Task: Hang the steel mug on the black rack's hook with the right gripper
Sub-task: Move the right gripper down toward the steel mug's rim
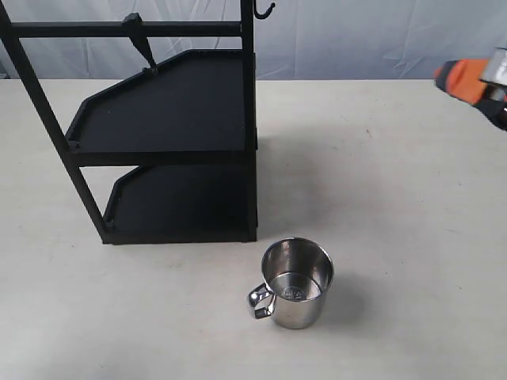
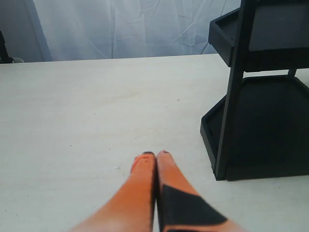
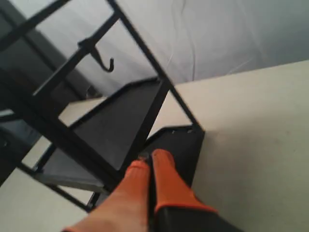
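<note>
The steel mug stands upright on the table in front of the black rack, its handle toward the left. The hook sticks out from the rack's right post at the top of the exterior view. My right gripper is shut and empty, held high beside the rack, far from the mug. Only its orange end shows at the right edge of the exterior view. My left gripper is shut and empty, low over the table to the left of the rack. Neither wrist view shows the mug.
A thicker slanted peg sits on the rack's crossbar. In the right wrist view a black peg with an upturned tip hangs from a bar. A pale cloth backdrop stands behind the white table.
</note>
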### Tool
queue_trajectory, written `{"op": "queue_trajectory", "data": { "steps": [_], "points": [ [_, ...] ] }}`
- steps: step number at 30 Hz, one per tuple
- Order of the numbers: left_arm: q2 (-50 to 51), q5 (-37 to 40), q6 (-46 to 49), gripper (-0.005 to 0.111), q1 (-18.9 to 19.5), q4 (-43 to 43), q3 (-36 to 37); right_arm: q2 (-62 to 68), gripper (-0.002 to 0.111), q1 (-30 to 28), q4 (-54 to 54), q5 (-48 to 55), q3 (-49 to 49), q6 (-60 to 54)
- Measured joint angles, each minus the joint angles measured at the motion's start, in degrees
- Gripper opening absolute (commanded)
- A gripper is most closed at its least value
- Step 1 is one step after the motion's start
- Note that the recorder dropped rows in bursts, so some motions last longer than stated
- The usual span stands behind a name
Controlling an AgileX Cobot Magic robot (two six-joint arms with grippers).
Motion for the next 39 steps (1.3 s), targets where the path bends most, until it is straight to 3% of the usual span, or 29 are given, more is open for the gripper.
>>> {"op": "queue_trajectory", "data": {
  "steps": [6,10,20,26,30,36,39],
  "points": [
    [0.00,0.00,0.00,0.000,0.00,0.00,0.00,20.99,-0.001,0.00,-3.93,-8.72,-13.99,-0.12],
    [0.00,0.00,0.00,0.000,0.00,0.00,0.00,29.60,-0.001,0.00,-4.68,-5.24,-19.75,-1.42],
    [0.00,0.00,0.00,0.000,0.00,0.00,0.00,35.19,-0.001,0.00,-3.50,50.23,-24.50,-27.14],
    [0.00,0.00,0.00,0.000,0.00,0.00,0.00,36.60,-0.001,0.00,25.23,71.64,-24.71,-57.93],
    [0.00,0.00,0.00,0.000,0.00,0.00,0.00,40.46,-0.001,-0.09,53.06,85.30,-24.71,-78.55],
    [0.00,0.00,0.00,0.000,0.00,0.00,0.00,44.21,-0.001,0.16,94.19,90.88,-24.71,-108.34],
    [0.00,0.00,0.00,0.000,0.00,0.00,0.00,44.36,0.006,2.58,105.30,91.14,-24.71,-117.24]
  ]
}}
